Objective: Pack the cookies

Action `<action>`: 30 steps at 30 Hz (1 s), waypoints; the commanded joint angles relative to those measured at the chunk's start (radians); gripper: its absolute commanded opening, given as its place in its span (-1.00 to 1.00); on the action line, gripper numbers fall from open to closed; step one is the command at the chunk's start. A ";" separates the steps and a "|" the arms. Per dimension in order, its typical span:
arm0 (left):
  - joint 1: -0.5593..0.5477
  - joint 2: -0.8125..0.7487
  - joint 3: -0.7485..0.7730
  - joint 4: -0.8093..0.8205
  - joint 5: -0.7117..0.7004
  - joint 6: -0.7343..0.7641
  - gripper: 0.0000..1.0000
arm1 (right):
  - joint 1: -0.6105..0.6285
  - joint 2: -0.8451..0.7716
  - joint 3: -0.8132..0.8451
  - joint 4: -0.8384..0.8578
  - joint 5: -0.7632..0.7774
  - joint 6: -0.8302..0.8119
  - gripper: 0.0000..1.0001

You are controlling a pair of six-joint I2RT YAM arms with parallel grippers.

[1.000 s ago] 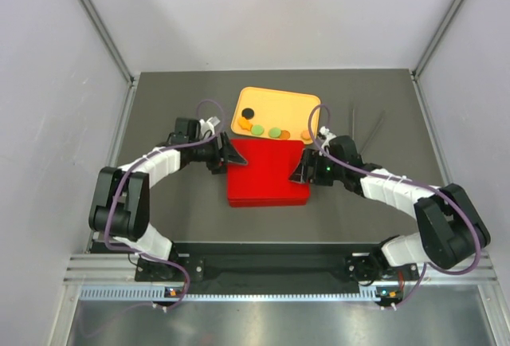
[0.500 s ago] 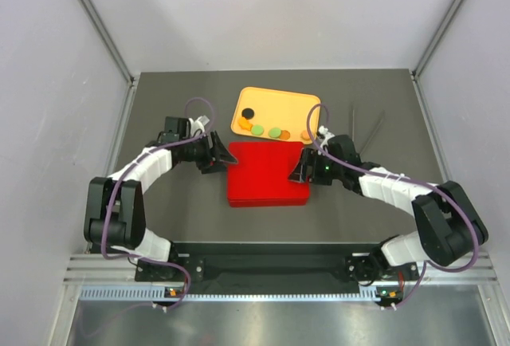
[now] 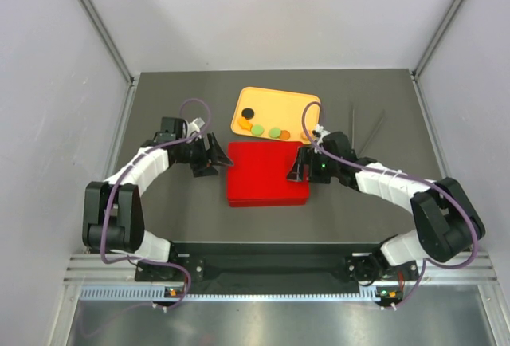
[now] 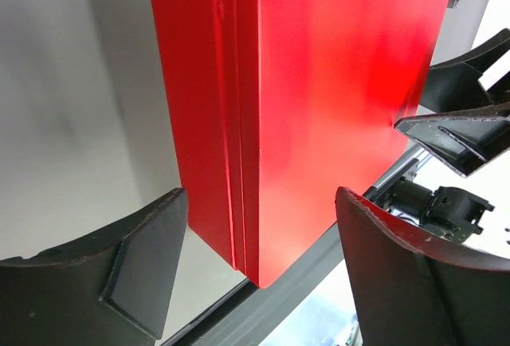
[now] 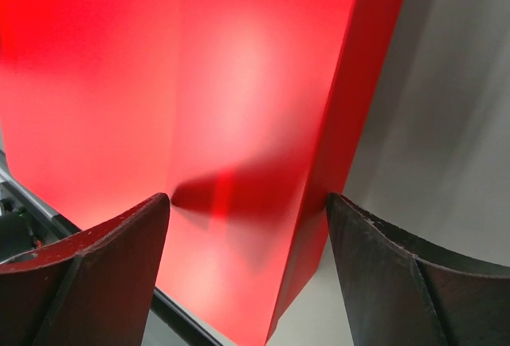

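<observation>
Several cookies lie on the orange tray at the back: a black cookie, some orange cookies and two green cookies. A closed red box sits in front of the tray. It also shows in the left wrist view and the right wrist view. My left gripper is open and empty, at the box's left edge, one fingertip over the lid. My right gripper is open and straddles the box's right edge, one finger over the lid.
Two thin dark sticks lie on the table at the back right. Grey walls close in the table on three sides. A metal rail runs along the near edge.
My left gripper has drawn back leftward to the red box's left edge. My right gripper has barely moved at the box's right edge. The box and cookies have not moved.
</observation>
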 commanded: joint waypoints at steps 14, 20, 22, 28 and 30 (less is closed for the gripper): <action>-0.017 -0.036 -0.108 0.102 -0.009 -0.037 0.43 | 0.121 0.055 0.179 -0.148 0.112 -0.058 0.61; -0.040 -0.041 -0.162 0.131 -0.044 -0.074 -0.01 | 0.141 0.069 0.200 -0.179 0.137 -0.058 0.63; -0.052 -0.043 -0.179 0.151 -0.050 -0.088 -0.15 | 0.152 0.075 0.210 -0.191 0.142 -0.060 0.64; -0.082 -0.040 -0.219 0.173 -0.085 -0.128 -0.48 | 0.182 0.095 0.231 -0.216 0.160 -0.063 0.66; -0.094 -0.032 -0.221 0.173 -0.095 -0.134 -0.55 | 0.185 0.107 0.233 -0.214 0.152 -0.061 0.68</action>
